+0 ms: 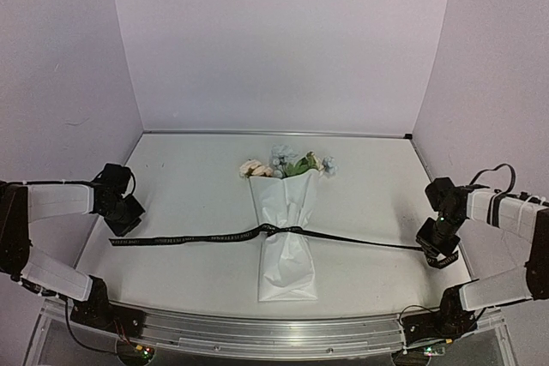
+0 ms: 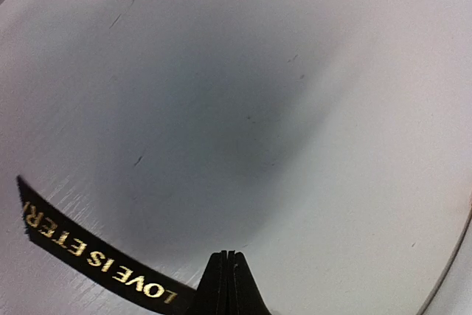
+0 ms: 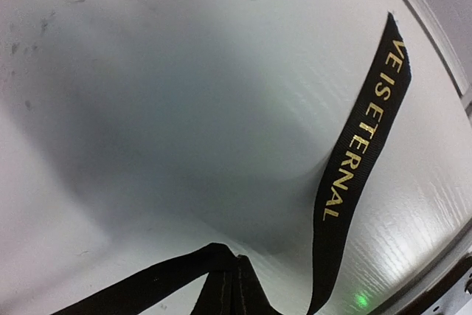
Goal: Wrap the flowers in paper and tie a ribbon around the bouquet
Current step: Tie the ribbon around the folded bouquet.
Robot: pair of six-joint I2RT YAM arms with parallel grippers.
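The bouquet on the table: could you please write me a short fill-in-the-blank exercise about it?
1. The ribbon crossing the paper is ____ in colour.
2. The flowers point toward the ____ edge of the table.
3. The ribbon's gold lettering reads LOVE IS ____.
4. The right tool is ____ on the ribbon.
Missing words: black; far; ETERNAL; shut.

My white table (image 1: 189, 177) carries the bouquet (image 1: 286, 250), lying flat at the middle, blooms toward the far wall. The black ribbon (image 1: 197, 237) around it runs over the table to both sides.
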